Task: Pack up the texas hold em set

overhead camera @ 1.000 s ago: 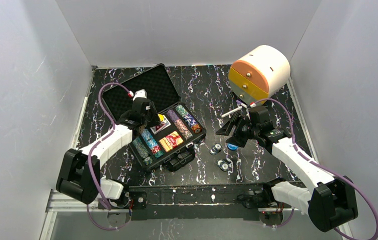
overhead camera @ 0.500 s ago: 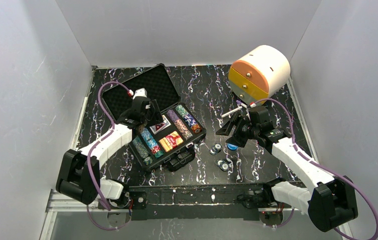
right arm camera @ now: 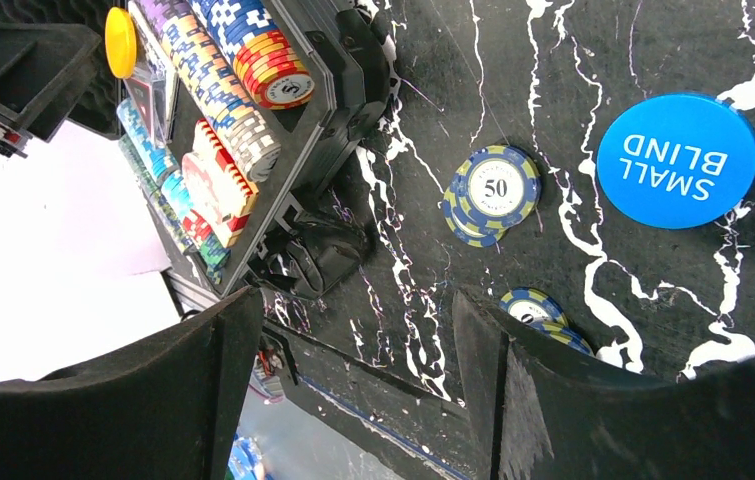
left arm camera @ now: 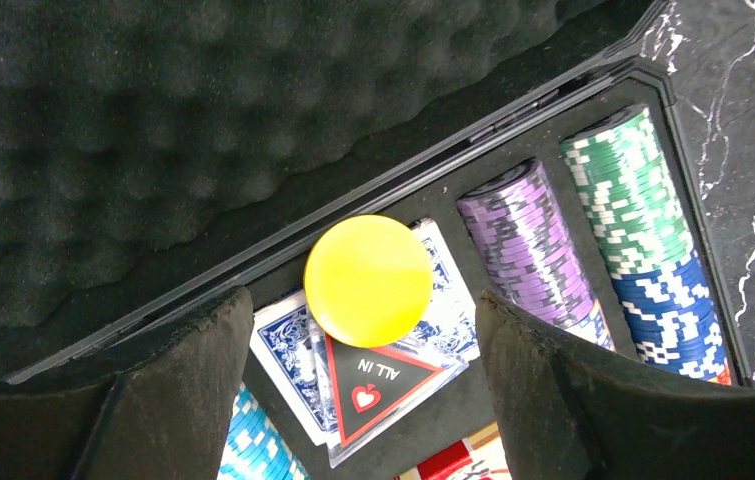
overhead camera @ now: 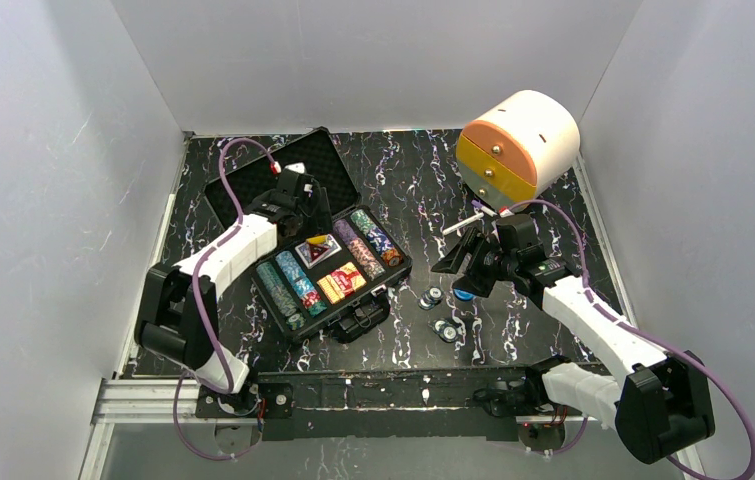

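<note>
The open black case (overhead camera: pixel 353 300) lies left of centre with rows of chips in its tray. A yellow round button (left arm camera: pixel 368 275) rests on the "ALL IN" triangle (left arm camera: pixel 383 385) and blue-backed cards (left arm camera: pixel 283 350) in the case. My left gripper (left arm camera: pixel 358 335) is open and empty above them, near the foam lid (overhead camera: pixel 318 170). My right gripper (right arm camera: pixel 353 330) is open and empty above the table. By it lie the blue "SMALL BLIND" button (right arm camera: pixel 677 160), a short stack of 50 chips (right arm camera: pixel 491 192) and more loose chips (right arm camera: pixel 538 310).
A round cream and orange drawer unit (overhead camera: pixel 518 145) stands at the back right. Purple chips (left arm camera: pixel 528 240) and green and blue chips (left arm camera: pixel 643 210) fill the case's right rows. White walls enclose the black marbled table (overhead camera: pixel 413 185).
My left gripper has drawn back from the tray toward the lid, leaving the yellow button lying on the cards. The right arm has not moved.
</note>
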`<state>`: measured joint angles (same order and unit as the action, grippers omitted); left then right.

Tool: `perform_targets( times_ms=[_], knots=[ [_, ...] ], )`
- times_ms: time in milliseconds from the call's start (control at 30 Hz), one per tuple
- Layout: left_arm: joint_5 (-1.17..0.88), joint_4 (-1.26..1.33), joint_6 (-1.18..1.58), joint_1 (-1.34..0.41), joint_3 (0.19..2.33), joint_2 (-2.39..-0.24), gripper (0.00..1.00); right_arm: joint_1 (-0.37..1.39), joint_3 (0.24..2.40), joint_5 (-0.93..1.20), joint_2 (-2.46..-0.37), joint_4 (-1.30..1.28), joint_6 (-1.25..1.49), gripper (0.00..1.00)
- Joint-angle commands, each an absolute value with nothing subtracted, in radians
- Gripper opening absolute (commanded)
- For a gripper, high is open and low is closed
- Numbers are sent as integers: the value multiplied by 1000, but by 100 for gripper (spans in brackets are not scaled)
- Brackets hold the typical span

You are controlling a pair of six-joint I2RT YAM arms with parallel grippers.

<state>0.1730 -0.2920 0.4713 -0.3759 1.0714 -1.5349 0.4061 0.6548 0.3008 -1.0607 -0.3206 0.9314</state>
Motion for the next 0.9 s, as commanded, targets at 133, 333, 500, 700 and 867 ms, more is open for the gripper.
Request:
perform_targets(
  times_ms=[133,333,500,700,867],
  knots=[
    [166,-450,445,-377,1170,-1576,77,408,651,296,-1052,-300,909,77],
    [183,-510,440,-394,1210,-1631,67,408,655,265,-1033,-315,907,77],
    [222,-530,444,-406,1230,-1653,66,408,665,250,-1024,-317,903,77],
    [232,-532,435,-414,1251,-1676,63,408,687,228,-1014,-355,897,77],
    [241,-537,420,-415,1277,-1707,60,408,694,211,-996,-367,892,77]
  ],
)
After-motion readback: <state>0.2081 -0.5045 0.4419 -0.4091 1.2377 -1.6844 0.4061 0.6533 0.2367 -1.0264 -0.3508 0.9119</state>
